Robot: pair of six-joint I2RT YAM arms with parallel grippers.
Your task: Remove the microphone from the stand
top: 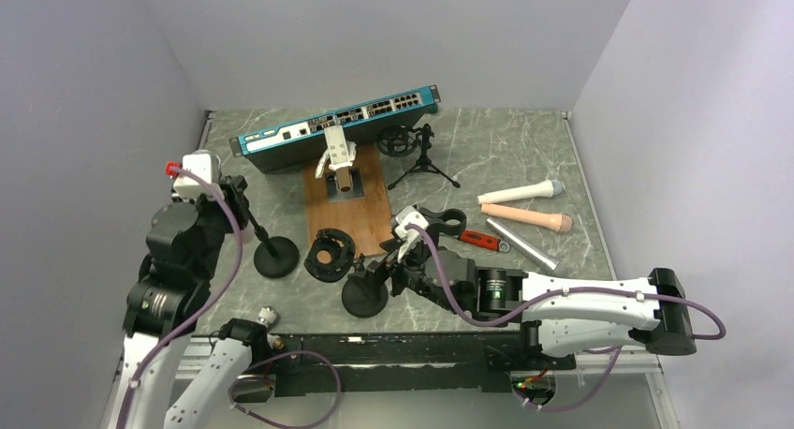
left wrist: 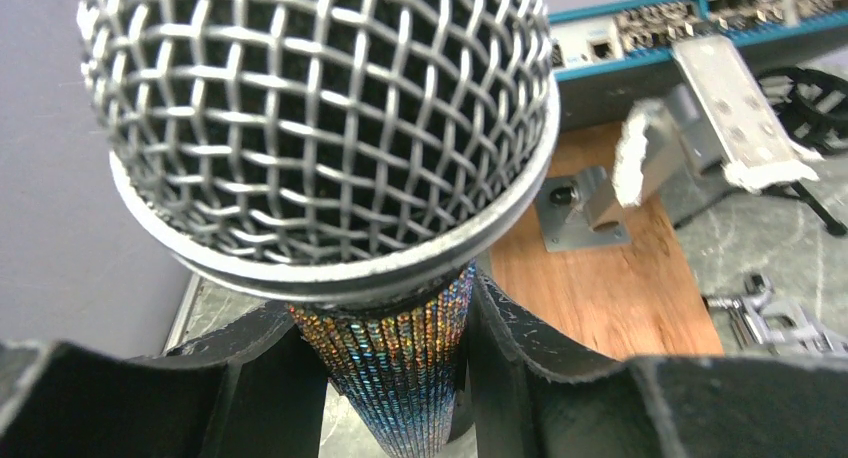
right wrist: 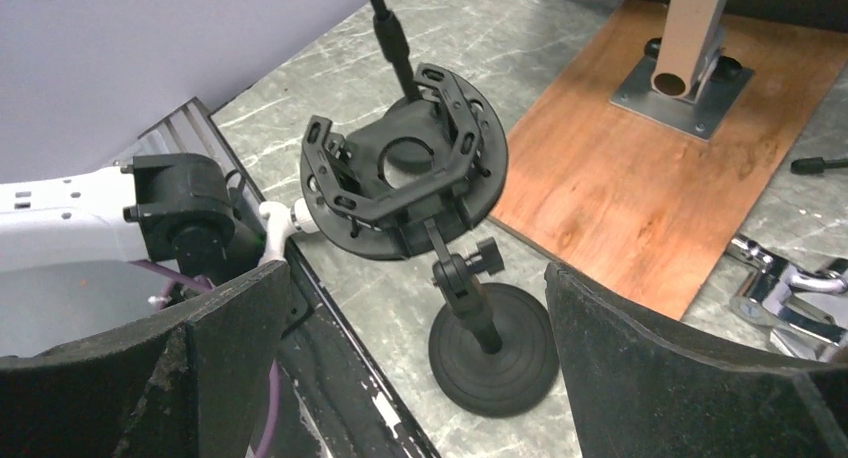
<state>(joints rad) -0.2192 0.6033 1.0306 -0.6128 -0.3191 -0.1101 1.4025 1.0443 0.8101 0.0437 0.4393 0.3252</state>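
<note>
The microphone (left wrist: 320,128) and stand (top: 276,257), left of the wooden board (top: 370,214)
Silver mesh head, glittery handle clamped by the left gripper (left wrist: 398,388); thin stand on a black round base.

Clutter on a grey marble-patterned table (top: 524,148)
A teal-faced network switch (top: 337,125) lies angled along the far edge, and just in front of it is a wooden board (top: 360,214) with a pale metal bracket (top: 339,157) mounted at its far end. Right of the board stands a small tripod (top: 426,167) carrying a round black shock mount (top: 401,140). Farther right lie a white handheld mic (top: 521,192), a peach-coloured handle (top: 526,218) and a silver tube (top: 521,244), fanned out, with a red-handled tool (top: 479,240) beside them. Near the board's front corner is a black shock-mount cradle (top: 328,256) attached to the top of a short desk stand with a round base (top: 365,298)
</note>
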